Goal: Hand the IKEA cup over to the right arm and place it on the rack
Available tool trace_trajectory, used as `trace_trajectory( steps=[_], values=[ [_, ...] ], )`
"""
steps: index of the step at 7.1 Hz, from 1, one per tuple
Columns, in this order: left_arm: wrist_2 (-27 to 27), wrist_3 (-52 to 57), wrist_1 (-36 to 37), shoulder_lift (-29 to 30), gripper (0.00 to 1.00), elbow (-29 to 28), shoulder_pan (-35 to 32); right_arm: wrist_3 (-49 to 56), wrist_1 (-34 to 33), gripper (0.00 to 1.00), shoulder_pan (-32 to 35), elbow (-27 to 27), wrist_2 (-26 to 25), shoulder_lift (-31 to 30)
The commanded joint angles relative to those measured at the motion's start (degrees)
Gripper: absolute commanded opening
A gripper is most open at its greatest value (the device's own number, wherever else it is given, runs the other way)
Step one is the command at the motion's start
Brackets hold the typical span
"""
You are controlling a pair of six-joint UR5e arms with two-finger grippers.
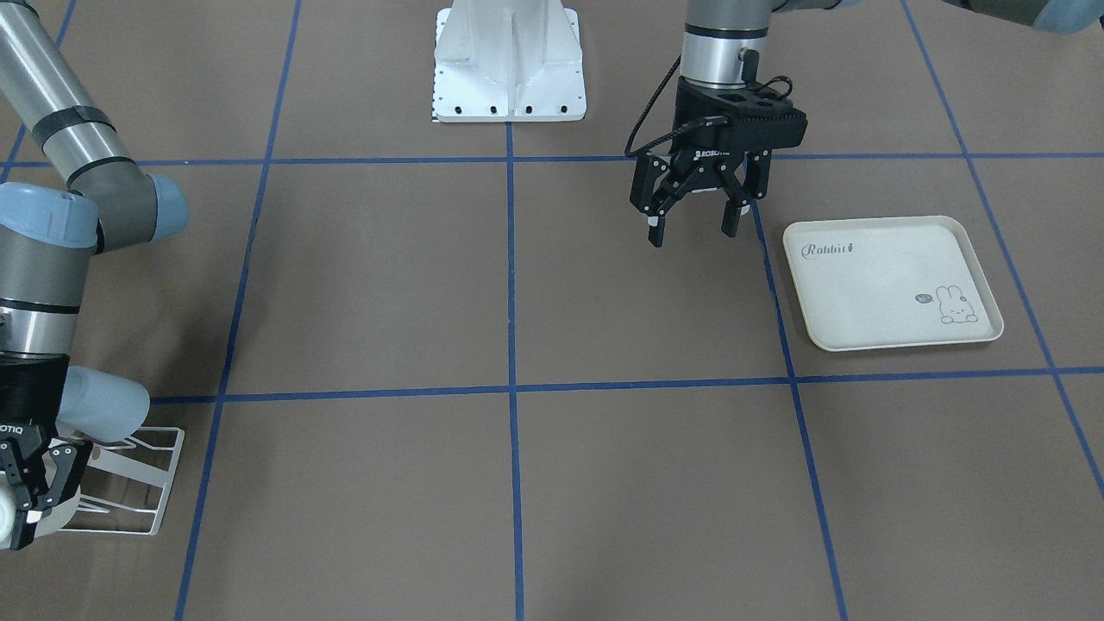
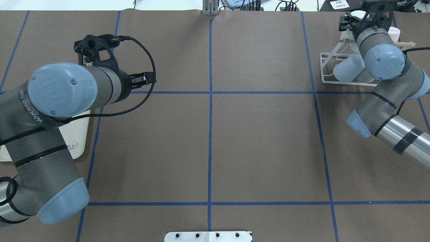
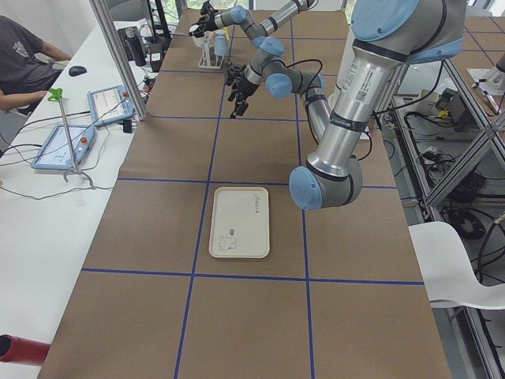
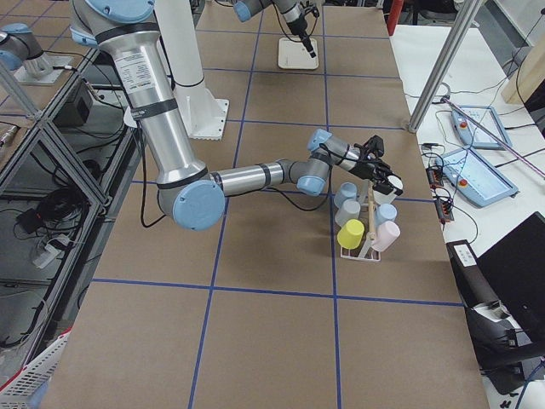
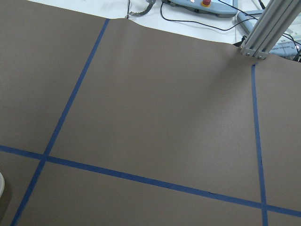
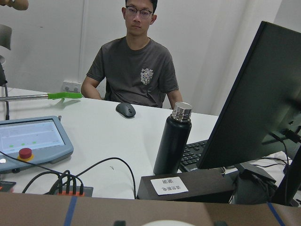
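The IKEA cup is white and sits between the fingers of my right gripper, which is shut on it. The cup is held over the far end of the white wire rack, beside the wooden rod. The right wrist view shows only the cup's rim at the bottom edge. In the front-facing view, the right gripper is at the lower left over the rack. My left gripper hangs open and empty above the table, near the cream tray.
Several cups sit on the rack: a yellow one, a pink one and pale blue ones. Beyond the table's far edge are a desk with control pendants, a black bottle, a monitor and a seated person.
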State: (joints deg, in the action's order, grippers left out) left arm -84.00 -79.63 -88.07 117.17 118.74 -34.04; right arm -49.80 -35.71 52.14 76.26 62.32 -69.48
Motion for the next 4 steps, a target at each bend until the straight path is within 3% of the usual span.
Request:
trace_trajectory(
  steps=[1, 2, 4],
  values=[
    [-0.03, 0.0, 0.0, -0.01, 1.0, 0.09, 0.03, -0.12, 0.03, 0.17, -0.29, -0.24, -0.01, -0.04],
    [-0.03, 0.0, 0.0, 0.08, 1.0, 0.09, 0.03, -0.04, 0.11, 0.99, -0.29, -0.15, -0.01, 0.22],
    [-0.03, 0.0, 0.0, -0.01, 1.0, 0.09, 0.03, 1.98, 0.03, 1.0, 0.06, 0.72, 2.34, 0.23]
  ],
)
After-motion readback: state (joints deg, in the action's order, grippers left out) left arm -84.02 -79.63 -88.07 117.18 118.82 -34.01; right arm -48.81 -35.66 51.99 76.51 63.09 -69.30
